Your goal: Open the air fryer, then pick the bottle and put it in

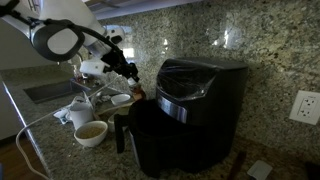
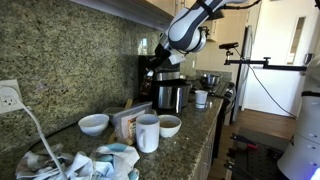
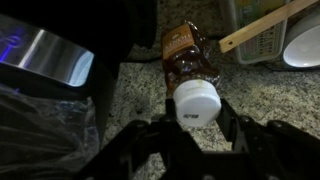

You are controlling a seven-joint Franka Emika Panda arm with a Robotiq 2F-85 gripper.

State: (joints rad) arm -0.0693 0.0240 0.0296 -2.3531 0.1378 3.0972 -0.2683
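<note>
Bottle is seen in an exterior view, hung from the gripper, just beside the upper front of the air fryer and above the counter. A white bowl of tan food is set nearby. In an exterior view the arm is bent down by the fryer; the bottle can be made out there. A white cup is placed in front. In the wrist view the gripper is clamped on the bottle's white cap; the brown body is pointed away, and the fryer's silver band is seen left.
</note>
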